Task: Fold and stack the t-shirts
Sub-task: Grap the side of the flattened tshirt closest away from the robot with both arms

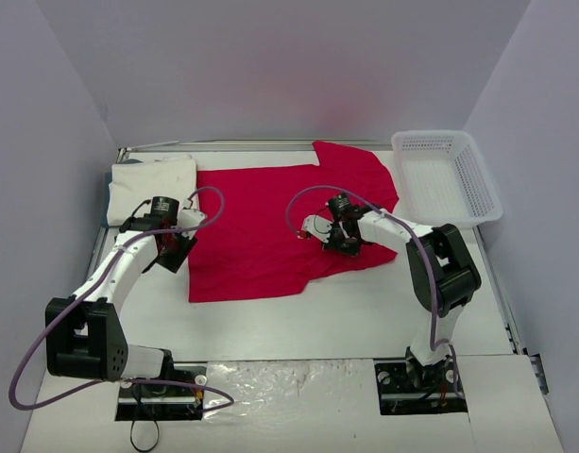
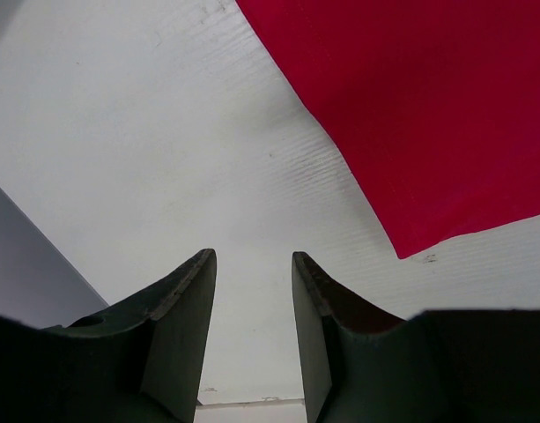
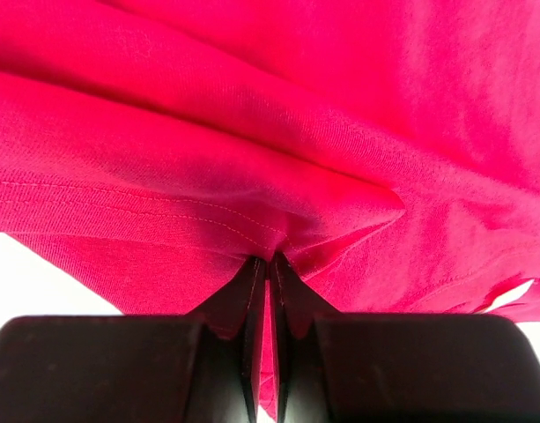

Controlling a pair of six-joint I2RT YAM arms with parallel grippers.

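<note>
T-shirts, at least three: one red t-shirt [image 1: 270,226] spread across the table [image 1: 317,321], one white t-shirt [image 1: 152,184] at the far-left corner, seemingly folded, a dark blue one under it. One mesh basket [image 1: 450,175] far right. Right gripper [image 3: 270,260] clamped on a red fold; left gripper [image 2: 252,260] fingers apart over bare table, empty.

Left arm [image 1: 114,274], white links with black joints: rises from its base at the near edge and reaches forward, its wrist angled inward and down. Left hand [image 2: 252,260]: two dark fingers [image 2: 183,300] stand parted, tips just above the surface. Right arm [image 1: 402,231], of the same build: elbow raised at the outer side, forearm extended inward toward the centre. Right hand [image 3: 270,260]: black fingers [image 3: 250,295] pressed together, pinching a fold of the bright red cloth t-shirt [image 3: 278,159] between their tips.
</note>
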